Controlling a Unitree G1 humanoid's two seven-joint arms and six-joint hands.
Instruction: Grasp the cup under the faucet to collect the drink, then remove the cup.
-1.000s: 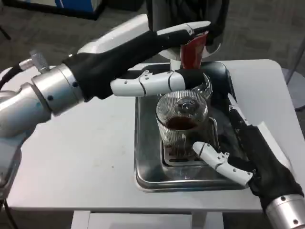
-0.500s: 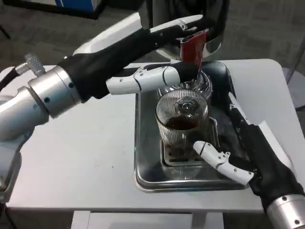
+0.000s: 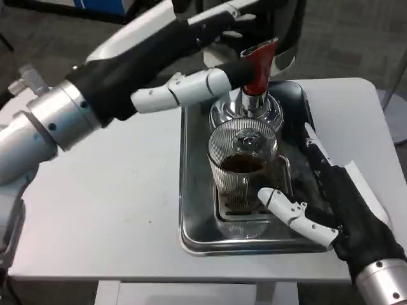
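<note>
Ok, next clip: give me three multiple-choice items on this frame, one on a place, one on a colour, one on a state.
1. Where does the cup stand?
A. in the metal tray
B. on the bare table
C. on the floor

2. What colour is the tap handle?
A. blue
B. red
C. green

3. What is in the cup?
A. nothing
B. some dark drink
C. drink up to the rim

Key: 1 A, the cup sits inside the tray's rim; 2 B, the handle beside the left hand is red; 3 B, dark liquid fills only part of the cup, with the right hand beside it.
</note>
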